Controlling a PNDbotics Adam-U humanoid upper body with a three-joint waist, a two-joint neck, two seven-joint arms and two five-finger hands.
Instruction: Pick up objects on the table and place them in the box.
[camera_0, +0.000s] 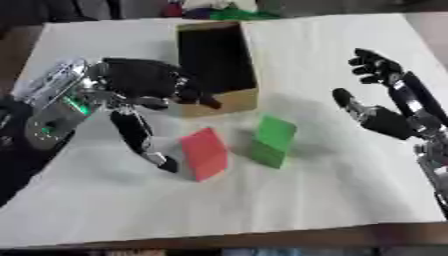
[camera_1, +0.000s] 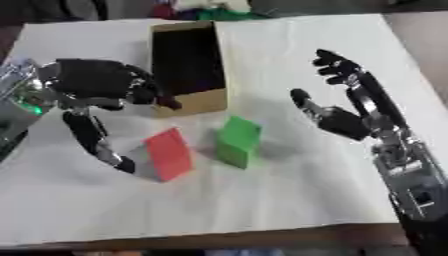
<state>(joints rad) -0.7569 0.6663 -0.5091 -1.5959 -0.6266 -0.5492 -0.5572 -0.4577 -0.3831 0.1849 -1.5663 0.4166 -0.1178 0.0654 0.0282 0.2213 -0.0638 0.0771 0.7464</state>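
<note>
A red block (camera_0: 205, 153) and a green block (camera_0: 272, 140) lie side by side on the white cloth in front of a cardboard box (camera_0: 215, 61), which is open at the top with a dark inside. My left hand (camera_0: 144, 85) hovers left of the red block, fingers spread toward the box's front corner and its thumb (camera_0: 140, 137) reaching down close beside the block. Nothing is in its grasp. My right hand (camera_1: 346, 107) is raised to the right of the green block, open, fingers up, holding nothing.
The white cloth (camera_0: 262, 200) covers the table to a brown front edge (camera_0: 262, 237). Coloured things (camera_0: 210, 9) lie past the far edge behind the box. Bare cloth spreads in front of the blocks.
</note>
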